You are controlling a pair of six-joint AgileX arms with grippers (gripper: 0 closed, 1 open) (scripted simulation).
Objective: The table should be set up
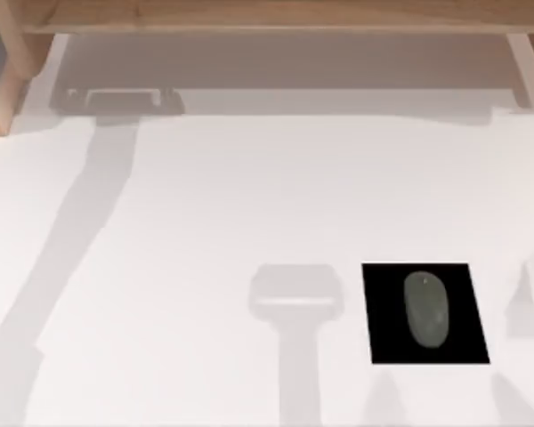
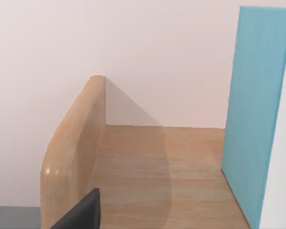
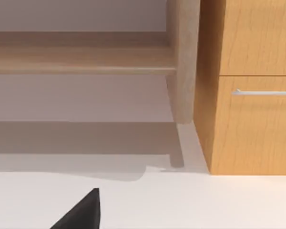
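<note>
White table (image 1: 205,205), hands (image 3: 81,212) above

Lay on the pad (image 1: 383,342), toward the right near part of the table (image 1: 205,205): a mouse (image 1: 426,309); behind, a shelf (image 1: 276,13).

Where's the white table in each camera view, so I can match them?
Top view: the table spreads across most of the picture, carrying the black pad at lower right.
Right wrist view: the table is the white surface nearest the camera, reaching the wooden cabinet.
Left wrist view: faces a curved wooden piece and a blue panel instead.
Shared landmark: the wooden shelf behind the table, top and right wrist views.
</note>
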